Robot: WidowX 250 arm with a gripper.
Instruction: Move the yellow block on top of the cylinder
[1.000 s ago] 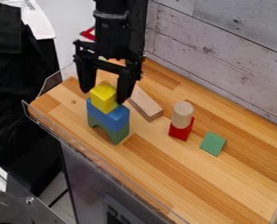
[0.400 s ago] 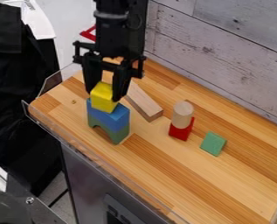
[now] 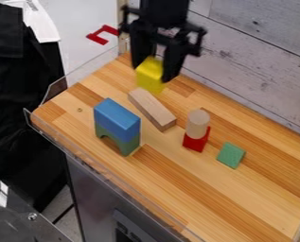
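Camera view: yellow block (image 3: 149, 81) partly hidden behind the tool (image 3: 153, 74).

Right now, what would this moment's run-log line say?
end effector: holding yellow block in air | cylinder: upright on red block, top bare | block placement: not yet done

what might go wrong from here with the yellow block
The cylinder stands on a small red block, so a slight bump from the gripper might topple both. The cylinder's round top also looks about as narrow as the yellow block, so an off-centre release could let it tip off.
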